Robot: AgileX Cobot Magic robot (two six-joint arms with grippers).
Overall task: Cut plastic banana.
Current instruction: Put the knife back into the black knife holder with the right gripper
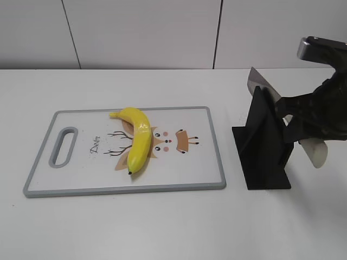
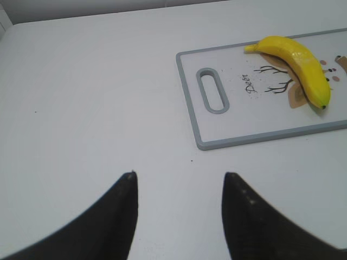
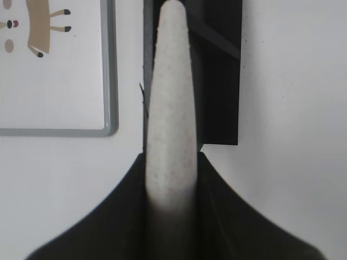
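The plastic banana, glossy yellow with a dark tip, lies whole on the white cutting board, near its middle; it also shows in the left wrist view. A knife with a grey blade and a pale speckled handle rests in the black stand right of the board. My right gripper is shut on the knife handle at the stand. My left gripper is open and empty over bare table left of the board; it is not seen in the exterior view.
The cutting board has a grey rim, a handle slot at its left end and a deer drawing. The white table runs back to a white wall. The right arm hangs over the stand.
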